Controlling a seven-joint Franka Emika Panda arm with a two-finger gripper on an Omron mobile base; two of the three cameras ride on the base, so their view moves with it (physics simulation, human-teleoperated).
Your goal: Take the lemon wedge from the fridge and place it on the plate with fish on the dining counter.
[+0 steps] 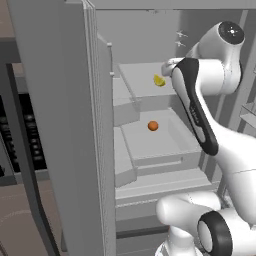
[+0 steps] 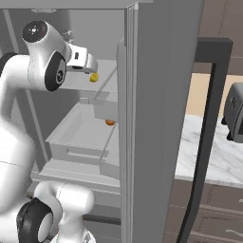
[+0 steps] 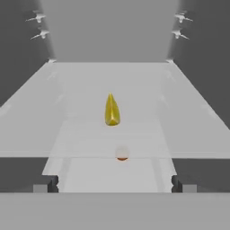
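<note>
The fridge (image 1: 60,125) stands open, its door edge (image 2: 156,118) close to me. On an upper pale grey shelf (image 3: 179,121) lies the lemon wedge (image 3: 112,110), tiny, bright yellow and pointed; it also shows as a yellow speck (image 1: 159,80) beside my hand (image 2: 94,77). My gripper (image 3: 115,185) is inside the fridge at shelf height, a short way in front of the wedge and lined up with it. It is open, with one dark fingertip (image 3: 45,184) at each side and nothing between them. The plate with fish and the dining counter are out of view.
A small round orange ball (image 1: 153,126) rests in the drawer tray one level below, seen through the shelf (image 3: 121,154). The fridge walls close in on both sides. A dark appliance (image 2: 235,111) sits on a marble counter (image 2: 213,156) to the right.
</note>
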